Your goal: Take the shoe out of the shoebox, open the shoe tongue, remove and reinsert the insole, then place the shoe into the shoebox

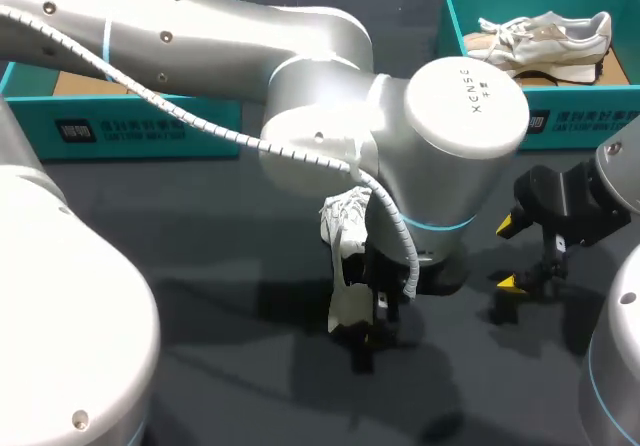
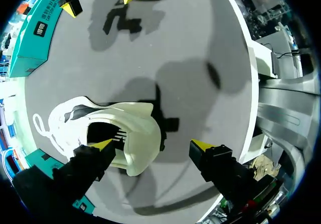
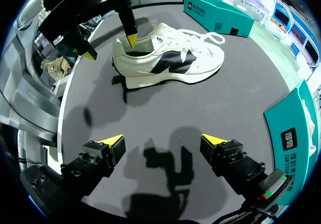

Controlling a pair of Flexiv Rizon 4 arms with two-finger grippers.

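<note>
Two sneakers, two teal boxes, two grippers.

1. White sneaker [image 3: 170, 58] with a dark side panel: out of the box, standing on its sole on the dark table [image 1: 220, 226], laces loose at the toe end.
2. Left gripper [image 2: 151, 144]: fingers spread wide. One yellow fingertip [image 2: 103, 144] sits inside the sneaker's heel opening; the other is outside, behind the heel and apart from it. The left arm reaches past the table's middle.
3. Right gripper [image 3: 163, 139]: fingers spread, nothing between them, above bare table, with the sneaker's side ahead of it.
4. Shoebox [image 1: 580, 121]: at the table's far right, with the second sneaker [image 1: 540, 38] lying inside it.
5. Teal box [image 1: 130, 126]: at the far left, partly hidden by the left arm.
</note>
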